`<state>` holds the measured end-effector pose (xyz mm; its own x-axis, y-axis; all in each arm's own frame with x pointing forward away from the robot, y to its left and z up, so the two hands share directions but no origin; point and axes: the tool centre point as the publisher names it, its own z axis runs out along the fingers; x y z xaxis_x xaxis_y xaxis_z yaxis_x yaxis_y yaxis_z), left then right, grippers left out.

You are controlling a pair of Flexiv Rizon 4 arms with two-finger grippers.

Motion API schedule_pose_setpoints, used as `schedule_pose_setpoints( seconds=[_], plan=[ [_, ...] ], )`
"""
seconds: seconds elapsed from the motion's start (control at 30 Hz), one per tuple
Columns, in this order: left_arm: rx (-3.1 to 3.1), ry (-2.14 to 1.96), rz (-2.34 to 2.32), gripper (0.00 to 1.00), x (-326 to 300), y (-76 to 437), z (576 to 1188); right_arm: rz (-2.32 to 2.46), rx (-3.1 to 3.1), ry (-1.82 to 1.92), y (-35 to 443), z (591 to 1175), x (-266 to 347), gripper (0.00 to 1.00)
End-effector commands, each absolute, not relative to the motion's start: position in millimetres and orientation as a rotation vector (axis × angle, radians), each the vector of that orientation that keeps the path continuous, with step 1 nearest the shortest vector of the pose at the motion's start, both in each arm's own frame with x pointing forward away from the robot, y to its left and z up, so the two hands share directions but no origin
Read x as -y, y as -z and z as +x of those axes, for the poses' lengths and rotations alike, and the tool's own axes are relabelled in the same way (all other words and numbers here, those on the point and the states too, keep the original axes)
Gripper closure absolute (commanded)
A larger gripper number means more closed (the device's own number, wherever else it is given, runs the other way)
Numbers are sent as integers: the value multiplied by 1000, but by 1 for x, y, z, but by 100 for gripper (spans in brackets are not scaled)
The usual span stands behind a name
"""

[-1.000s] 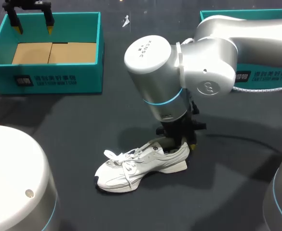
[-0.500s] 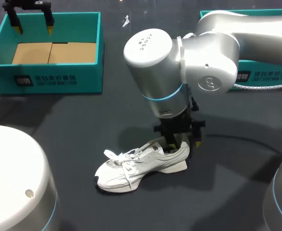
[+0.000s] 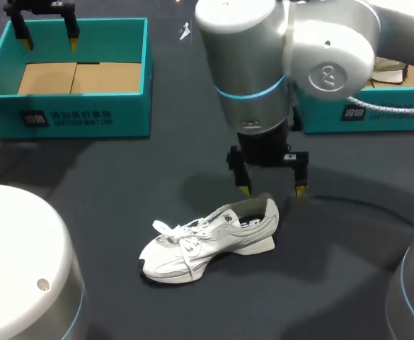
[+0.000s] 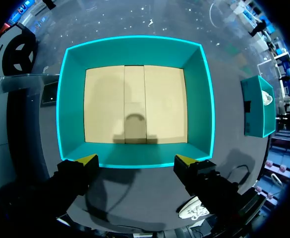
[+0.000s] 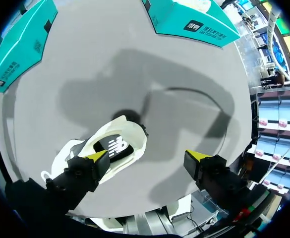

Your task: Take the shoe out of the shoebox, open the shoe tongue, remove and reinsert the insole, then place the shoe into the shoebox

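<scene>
A white shoe (image 3: 207,241) lies on its sole on the dark table, toe toward the left, tongue and laces loose. My right gripper (image 3: 272,190) hangs open just above and behind the heel, touching nothing. In the right wrist view the shoe (image 5: 112,148) lies under one yellow fingertip, with the gripper (image 5: 148,157) wide apart over the bare table. The teal shoebox (image 3: 79,120) stands at the back left with only cardboard inside. My left gripper (image 3: 49,41) hovers open over its far wall. The left wrist view looks straight down into the shoebox (image 4: 135,44), with its gripper (image 4: 137,161) open.
A second teal box (image 3: 376,113) stands at the back right with white items inside, behind my right arm. The shadow of my right arm's cable curves on the table to the right of the shoe. In the left wrist view the shoe's toe (image 4: 194,208) peeks out beside one finger.
My right gripper has opened, let go of the shoe's heel, and risen up and back. The shoe stays on the table. The left arm has not moved.
</scene>
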<state>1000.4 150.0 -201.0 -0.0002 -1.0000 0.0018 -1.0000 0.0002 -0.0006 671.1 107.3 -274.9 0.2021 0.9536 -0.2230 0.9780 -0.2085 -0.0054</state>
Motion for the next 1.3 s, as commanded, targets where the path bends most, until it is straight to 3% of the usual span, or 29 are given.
schedule_pose_setpoints(
  seconds=[0.03, 0.2, 0.27, 0.73, 1.07, 1.17, 1.3],
  plan=[
    [2221, -1, 2221, 0, -150, 200, 1000, 2439, -1885, 82, 258, 664, -90, 0],
    [2221, -1, 2221, 0, -150, 200, 1000, 2287, -2137, -50, 244, 660, -79, 0],
    [2221, -1, 2221, 0, -150, 200, 1000, 2022, -2506, -239, 236, 653, -75, 0],
    [2221, -1, 2221, 0, -150, 200, 1000, 2012, -2532, -312, 236, 654, -69, 0],
    [2221, -1, 2221, 0, -150, 200, 1000, 1424, -2970, -708, 220, 647, -25, 0],
    [2221, -1, 2221, 0, -150, 200, 1000, 916, -3145, -822, 226, 640, -13, 0],
    [2221, -1, 2221, 0, -150, 200, 1000, 916, -3145, -822, 226, 640, -13, 0]
  ],
)
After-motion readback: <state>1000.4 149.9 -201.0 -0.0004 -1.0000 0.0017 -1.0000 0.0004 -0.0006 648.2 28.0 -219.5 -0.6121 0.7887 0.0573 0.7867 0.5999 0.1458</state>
